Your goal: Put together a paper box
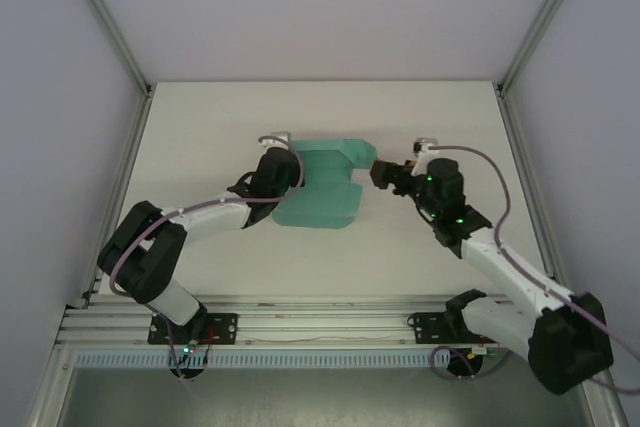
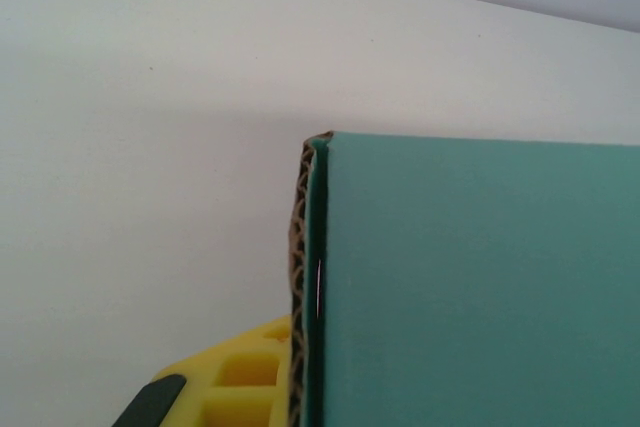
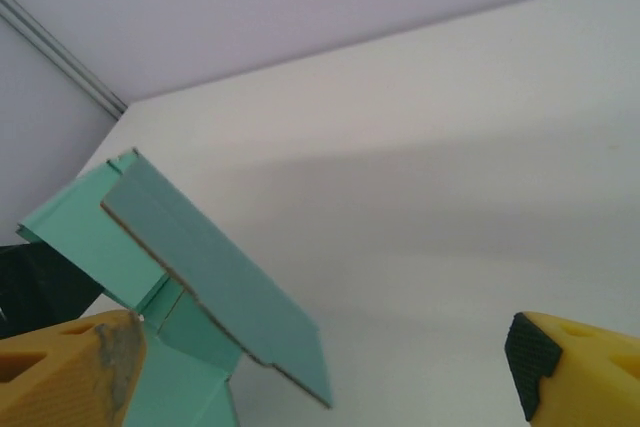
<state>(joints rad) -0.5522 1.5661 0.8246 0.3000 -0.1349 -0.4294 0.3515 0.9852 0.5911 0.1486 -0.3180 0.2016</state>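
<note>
- Your left jaws are clamped on the paper box (image 2: 480, 287). In the left wrist view one yellow finger (image 2: 235, 377) sits hard against the brown corrugated edge of an upright teal wall.
- That view gives you the card's cut edge up close, with the white surface (image 2: 150, 147) behind it. It does not tell you where on the sheet the grip lies.
- The top view does: your left jaws hold the left edge of the paper box (image 1: 325, 192), toward its far corner.
- Your right jaws stand wide with nothing between them. In the right wrist view the left fingertip (image 3: 60, 367) and the right fingertip (image 3: 580, 372) are well apart, with bare surface beyond the gap.
- The same view shows a teal panel (image 3: 210, 277) lifted off the surface and tilted, its brown edge sloping down past the left fingertip into the gap. You cannot tell whether they touch.
- From above, your right jaws sit just beside the right edge of the paper box; contact cannot be judged there either.
- The paper box lies partly folded at the middle of the surface, between the left arm (image 1: 200, 217) and the right arm (image 1: 500, 257).
</note>
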